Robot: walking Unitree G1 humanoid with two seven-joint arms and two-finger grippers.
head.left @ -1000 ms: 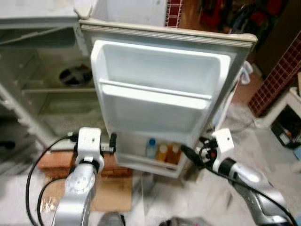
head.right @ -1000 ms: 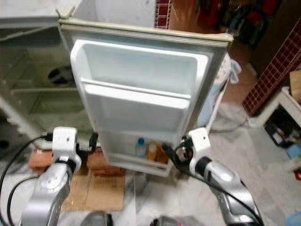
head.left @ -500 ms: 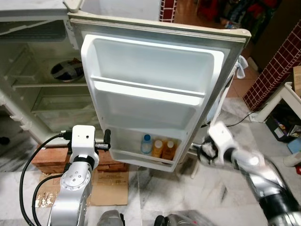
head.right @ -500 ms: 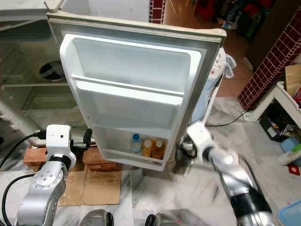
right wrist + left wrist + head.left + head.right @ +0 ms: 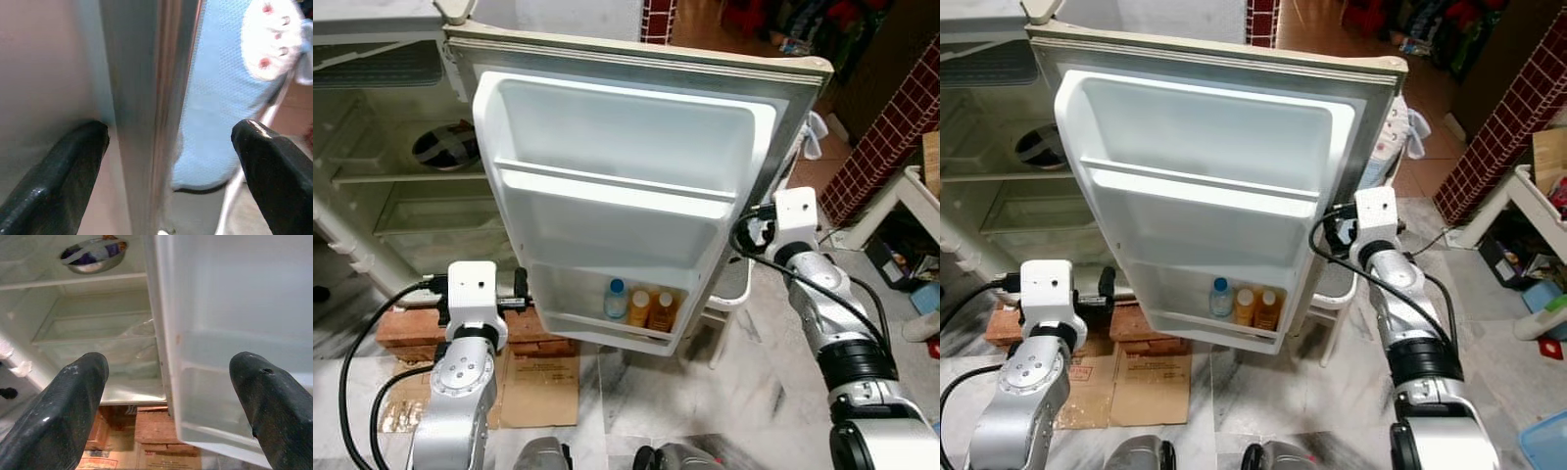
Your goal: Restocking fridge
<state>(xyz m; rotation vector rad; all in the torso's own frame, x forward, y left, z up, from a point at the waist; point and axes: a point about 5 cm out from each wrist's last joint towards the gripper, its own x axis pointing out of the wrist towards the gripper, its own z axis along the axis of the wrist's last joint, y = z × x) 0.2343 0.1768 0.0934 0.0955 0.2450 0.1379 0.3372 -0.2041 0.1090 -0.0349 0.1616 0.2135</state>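
At the door's free edge, my right claw (image 5: 166,161) is spread wide with the fridge door (image 5: 617,186) edge running between its fingers (image 5: 58,166), not clenched on it. My left claw (image 5: 166,396) is also released, empty, hovering near the door's hinge side and looking into the fridge (image 5: 391,186), where a bowl (image 5: 93,254) sits on a shelf. Three bottles (image 5: 641,305) stand in the door's bottom bin; the upper bins are bare. I judge this as the door-handling step: door swung fully out. Behind the door, a chair with blue cloth (image 5: 220,98) crowds my right arm. Next I need stock to load, or a firm grip on the edge to swing it shut.
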